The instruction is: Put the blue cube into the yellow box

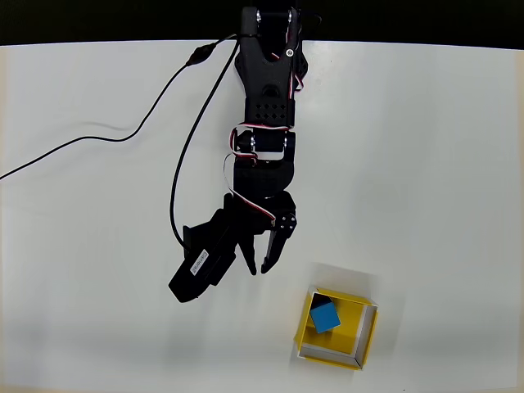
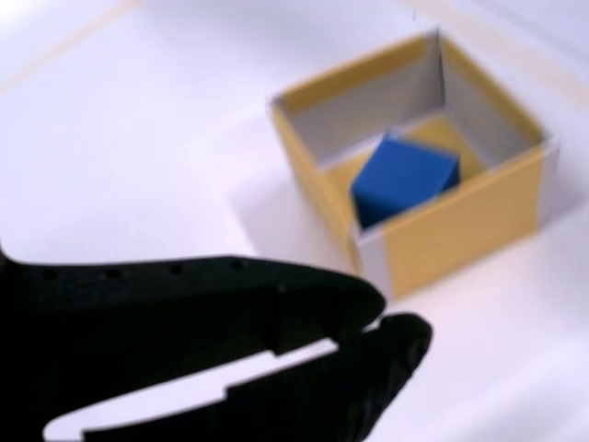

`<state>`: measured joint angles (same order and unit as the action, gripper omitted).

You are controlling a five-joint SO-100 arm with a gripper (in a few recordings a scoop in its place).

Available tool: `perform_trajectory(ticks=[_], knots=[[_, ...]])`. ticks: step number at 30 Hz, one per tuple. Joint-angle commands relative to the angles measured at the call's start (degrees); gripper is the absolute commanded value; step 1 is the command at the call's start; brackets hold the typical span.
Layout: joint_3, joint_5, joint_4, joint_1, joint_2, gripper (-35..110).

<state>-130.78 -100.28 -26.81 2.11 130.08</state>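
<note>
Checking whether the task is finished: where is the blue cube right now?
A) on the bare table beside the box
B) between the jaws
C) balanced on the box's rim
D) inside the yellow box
D: the cube sits on the floor of the box, walled in on all sides in both views, while the gripper is off to the box's upper left in the overhead view, holding nothing.

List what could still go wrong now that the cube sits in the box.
1. The hand hangs just up and left of the yellow box in the overhead view, apart from it. A careless swing toward the box might clip its thin wall and shove it.
2. The blue cube lies near the box's left wall, so a knock there could tip it out.
3. The black cable runs beside the arm and may snag as it pulls back.
</note>
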Motion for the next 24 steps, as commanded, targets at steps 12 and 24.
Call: perform_trajectory(ticks=[12, 24], knots=[[-41.0, -2.2, -16.9, -1.6, 48.3, 0], [-49.4, -0.7, -42.6, -2.3, 61.5, 0]])
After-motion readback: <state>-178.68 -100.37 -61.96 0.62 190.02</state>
